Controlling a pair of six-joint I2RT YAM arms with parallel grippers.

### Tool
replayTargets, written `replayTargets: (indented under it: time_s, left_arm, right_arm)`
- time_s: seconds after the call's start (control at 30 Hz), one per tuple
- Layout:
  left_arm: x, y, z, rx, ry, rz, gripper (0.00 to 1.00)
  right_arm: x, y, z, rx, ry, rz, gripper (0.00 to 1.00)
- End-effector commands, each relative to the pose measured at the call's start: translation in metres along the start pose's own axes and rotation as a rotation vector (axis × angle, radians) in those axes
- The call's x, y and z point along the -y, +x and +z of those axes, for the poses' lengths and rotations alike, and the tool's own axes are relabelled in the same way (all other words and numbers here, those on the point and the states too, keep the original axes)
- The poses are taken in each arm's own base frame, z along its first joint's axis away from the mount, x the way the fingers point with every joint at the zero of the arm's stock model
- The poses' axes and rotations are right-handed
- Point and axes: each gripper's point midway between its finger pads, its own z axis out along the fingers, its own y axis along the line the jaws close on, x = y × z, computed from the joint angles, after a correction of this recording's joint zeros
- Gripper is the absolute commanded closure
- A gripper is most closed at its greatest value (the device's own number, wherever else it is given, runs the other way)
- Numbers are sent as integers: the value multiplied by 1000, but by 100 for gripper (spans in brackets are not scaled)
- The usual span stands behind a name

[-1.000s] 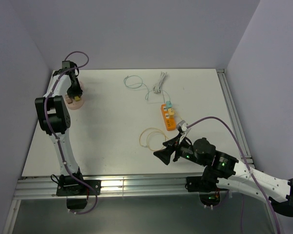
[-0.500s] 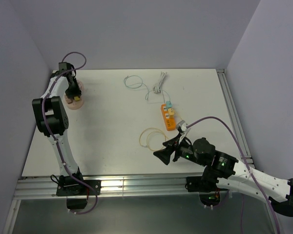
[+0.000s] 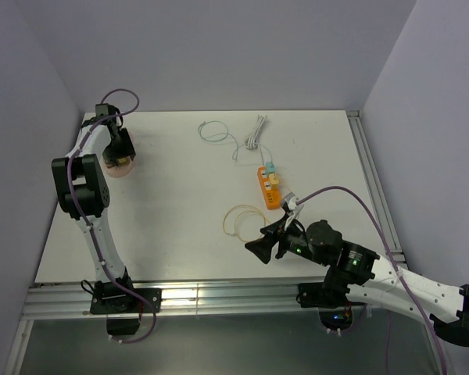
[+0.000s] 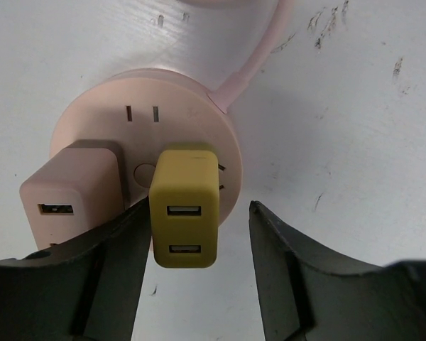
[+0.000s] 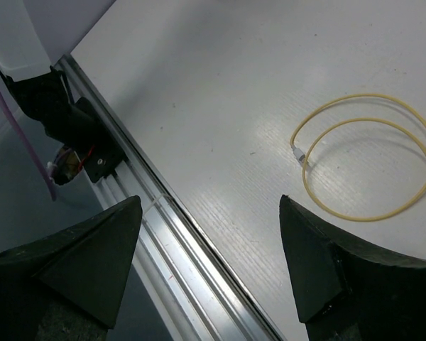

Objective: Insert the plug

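Note:
A yellow two-port USB plug [image 4: 184, 207] stands in the round pink socket [image 4: 177, 92], with a pink adapter [image 4: 71, 192] plugged in beside it. My left gripper [image 4: 199, 217] is open around the yellow plug: the left finger lies close against it, the right finger stands apart. From the top view, the left gripper [image 3: 122, 151] hangs over the pink socket [image 3: 117, 168] at the far left of the table. My right gripper [image 3: 262, 247] is open and empty, and in its wrist view [image 5: 209, 213] it hovers over the table's near edge.
An orange power strip [image 3: 270, 187] lies right of centre. A yellow cable loop [image 3: 242, 220] lies just ahead of the right gripper, also in the right wrist view [image 5: 369, 163]. White [image 3: 255, 133] and green [image 3: 213, 131] cables lie at the back. An aluminium rail [image 3: 219, 297] borders the near edge.
The left arm's wrist has shifted slightly over the pink socket. The right arm has not moved.

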Motion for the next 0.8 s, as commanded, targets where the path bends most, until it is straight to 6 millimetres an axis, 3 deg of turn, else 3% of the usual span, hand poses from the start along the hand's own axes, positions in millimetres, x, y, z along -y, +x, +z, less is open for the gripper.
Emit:
replayTargets:
  time_s: [0.0, 0.33, 0.57, 0.77]
  left_arm:
    - [-11, 45, 1, -149, -40, -18, 38]
    - [2, 24, -43, -33, -21, -17, 33]
    - [16, 13, -64, 21, 58, -32, 29]
    - [36, 10, -92, 77, 126, -8, 28]
  right_arm:
    - [-2, -7, 2, 25, 1, -2, 15]
    - [4, -8, 4, 27, 37, -2, 14]
    - [8, -10, 3, 41, 56, 0, 1]
    - [19, -8, 4, 34, 124, 26, 0]
